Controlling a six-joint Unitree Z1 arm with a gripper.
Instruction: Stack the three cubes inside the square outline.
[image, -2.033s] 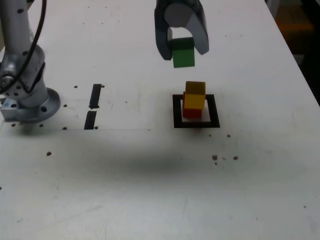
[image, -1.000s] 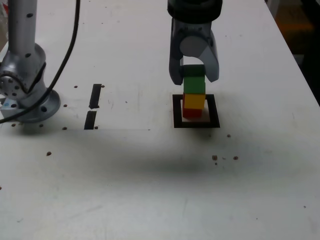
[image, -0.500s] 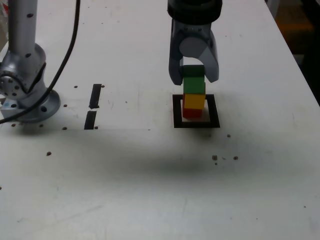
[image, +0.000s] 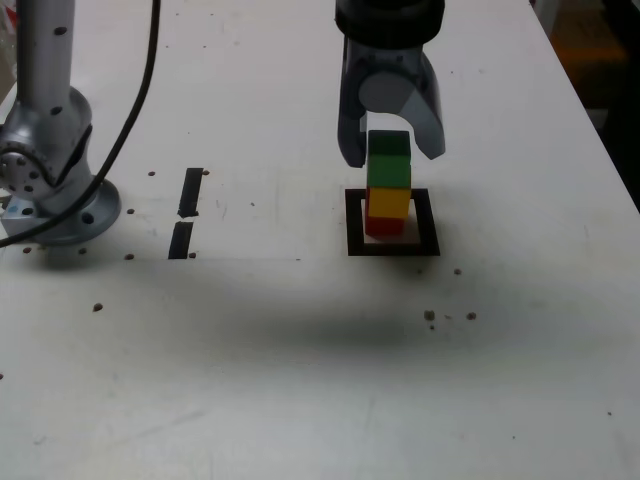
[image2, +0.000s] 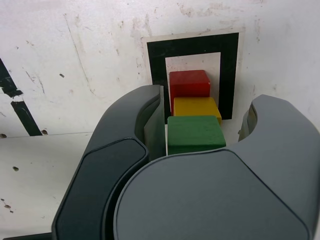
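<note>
The white tabletop fills the exterior view, scuffed and dotted with small dark specks. At about 9 o'clock from the middle of that view stands the arm's grey base, with a black cable running up from it. From 12 o'clock the gripper hangs straight down over the stack. Its jaws are spread: in the wrist view a clear gap shows on the right of the green cube, so they hold nothing.

The square outline of black tape lies at about 2 o'clock from the view's centre. Inside it, on the white middle, the three cubes stand in one column: the red cube at the bottom, the yellow cube on it, the green cube on top, between the jaw tips.

Two short black tape strips lie end to end at 9 o'clock from the outline, well apart from it, near the base.
</note>
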